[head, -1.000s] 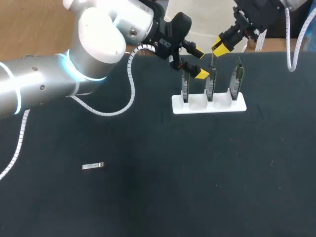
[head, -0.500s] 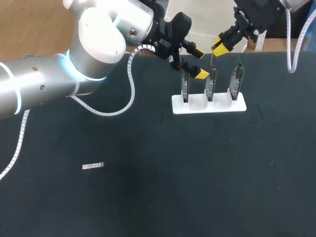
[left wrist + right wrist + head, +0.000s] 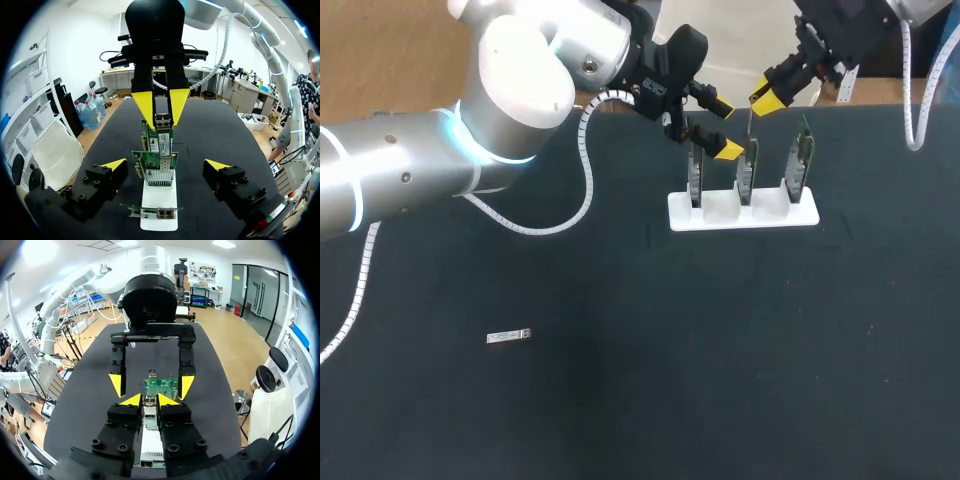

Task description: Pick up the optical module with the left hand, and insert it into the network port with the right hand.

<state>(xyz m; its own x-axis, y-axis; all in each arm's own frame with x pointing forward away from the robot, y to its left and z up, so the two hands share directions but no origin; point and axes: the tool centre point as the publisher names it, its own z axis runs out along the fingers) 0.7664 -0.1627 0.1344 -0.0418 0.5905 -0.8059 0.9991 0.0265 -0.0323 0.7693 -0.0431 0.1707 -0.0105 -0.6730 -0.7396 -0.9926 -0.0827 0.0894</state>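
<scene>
1. Nearest you, a small silver bar lies flat on the bench, long axis across your view. It is well apart from both arms, on the left arm's side.
2. Farther back, the white holder carries 3 upright cards; the middle card is the one that matters.
3. Your left pincer hangs by the left card's top, fingers wide apart and holding nothing.
4. Your right pincer is clamped on a slim silvery piece, which I take for the optical module. It stands upright, long axis pointing down at the middle card just below, so the coming move looks like a straight push down. I cannot pick out the network port itself.
5. Labels on the cards are too small to read.
</scene>
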